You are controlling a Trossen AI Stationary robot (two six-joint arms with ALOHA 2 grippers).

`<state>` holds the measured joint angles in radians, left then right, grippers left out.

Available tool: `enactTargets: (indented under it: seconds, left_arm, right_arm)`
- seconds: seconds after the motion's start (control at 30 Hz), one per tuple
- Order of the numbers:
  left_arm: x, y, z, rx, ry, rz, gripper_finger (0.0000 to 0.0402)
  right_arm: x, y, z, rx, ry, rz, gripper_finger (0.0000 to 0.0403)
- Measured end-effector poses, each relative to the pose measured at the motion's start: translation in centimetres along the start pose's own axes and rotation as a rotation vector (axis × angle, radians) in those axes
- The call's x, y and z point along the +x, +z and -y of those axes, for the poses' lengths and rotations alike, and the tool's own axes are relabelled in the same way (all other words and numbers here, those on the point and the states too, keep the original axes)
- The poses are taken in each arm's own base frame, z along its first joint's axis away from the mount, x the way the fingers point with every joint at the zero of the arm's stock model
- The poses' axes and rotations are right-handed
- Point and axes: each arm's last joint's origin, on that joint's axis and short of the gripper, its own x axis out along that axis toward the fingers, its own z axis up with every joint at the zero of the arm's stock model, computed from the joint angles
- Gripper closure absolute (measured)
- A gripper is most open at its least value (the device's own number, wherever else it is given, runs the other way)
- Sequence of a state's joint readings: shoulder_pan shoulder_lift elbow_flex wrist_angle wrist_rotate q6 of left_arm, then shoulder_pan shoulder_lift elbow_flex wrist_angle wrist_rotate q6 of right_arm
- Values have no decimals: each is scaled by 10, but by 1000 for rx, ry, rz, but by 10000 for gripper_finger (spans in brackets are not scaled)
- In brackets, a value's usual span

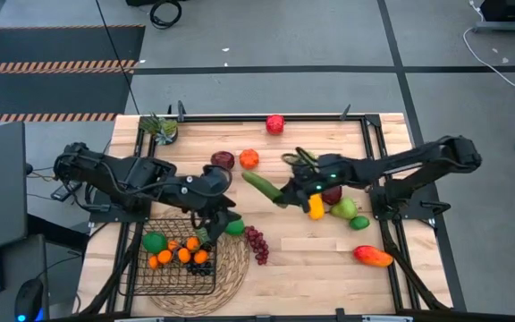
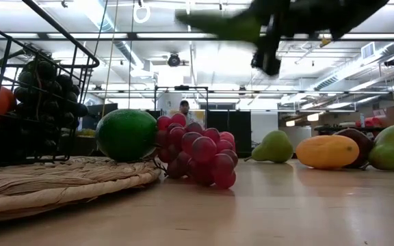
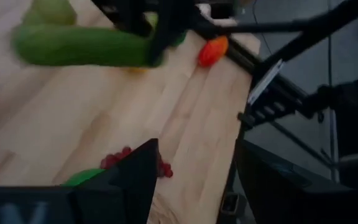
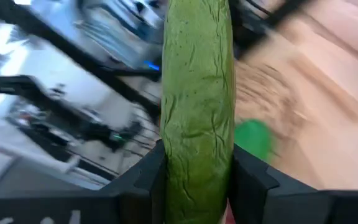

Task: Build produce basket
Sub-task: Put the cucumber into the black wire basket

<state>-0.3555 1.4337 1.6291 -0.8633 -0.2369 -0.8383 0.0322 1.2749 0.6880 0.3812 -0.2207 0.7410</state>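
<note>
Wooden table [image 1: 311, 255], cucumber [image 4: 196, 118] clamped in right end effector [image 4: 194, 186]

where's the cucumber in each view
High: cucumber mid-table, in the right gripper.
Low: top centre, lifted above the table.
Left wrist: green bar across the upper left.
Right wrist: upright in the centre, between the fingers.
Shared landmark: grapes.

One cucumber [image 1: 262, 187], one basket [image 1: 141, 268], two arms.
</note>
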Motion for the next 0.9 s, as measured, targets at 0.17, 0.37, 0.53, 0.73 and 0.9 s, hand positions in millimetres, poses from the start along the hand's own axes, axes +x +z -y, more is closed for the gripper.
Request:
enactTargets:
  seconds: [0.17, 0.37, 0.53, 0.73, 0.9]
  left_arm:
    - [-3, 6, 7, 47, 14, 154, 193]
    - [4, 28, 10, -2, 46, 398, 185]
    - [12, 48, 3, -74, 42, 505, 169]
    - [22, 58, -2, -81, -4, 500, 147]
    - [28, 63, -3, -85, -47, 486, 136]
  right_arm:
    - [-18, 3, -32, -37, 28, 143, 270]
    - [-29, 6, -59, -42, 109, 309, 269]
    - [-29, 5, -69, -46, 137, 390, 269]
    - [-21, 1, -72, -50, 140, 422, 269]
    - [-11, 6, -77, -68, 127, 433, 269]
